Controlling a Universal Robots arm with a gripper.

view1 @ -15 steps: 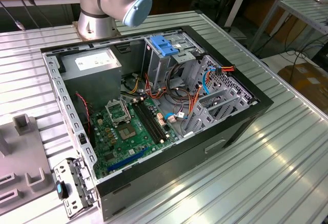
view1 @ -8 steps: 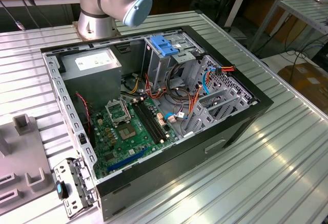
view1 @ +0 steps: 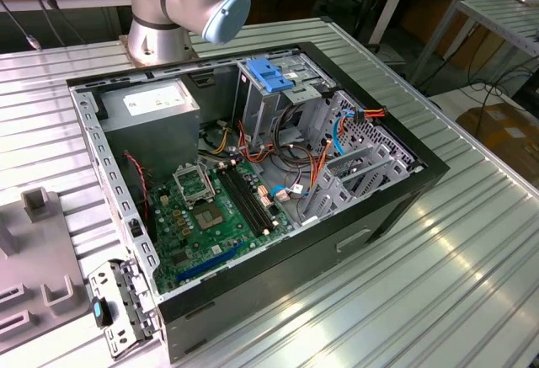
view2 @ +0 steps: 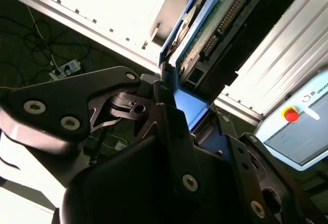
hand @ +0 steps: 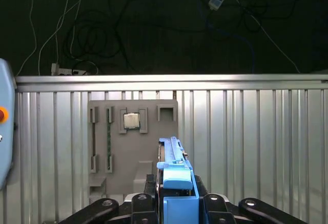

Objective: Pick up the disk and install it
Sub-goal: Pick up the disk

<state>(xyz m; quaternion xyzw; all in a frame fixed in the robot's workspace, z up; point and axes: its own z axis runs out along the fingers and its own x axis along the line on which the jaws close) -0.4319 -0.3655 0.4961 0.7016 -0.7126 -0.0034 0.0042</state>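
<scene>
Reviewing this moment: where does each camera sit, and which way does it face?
Exterior view: off the arm, looking down into the open computer case on the ribbed table; the arm's base joints stand behind the case.
First wrist view: at the wrist, looking out past the gripper across the table to a grey fixture tray; the disk sits edge-on in the gripper.
Second wrist view: at the wrist, close against the gripper's linkage, facing the disk's circuit-board side.
Shared: both wrist views show the gripper shut on the disk.
</scene>
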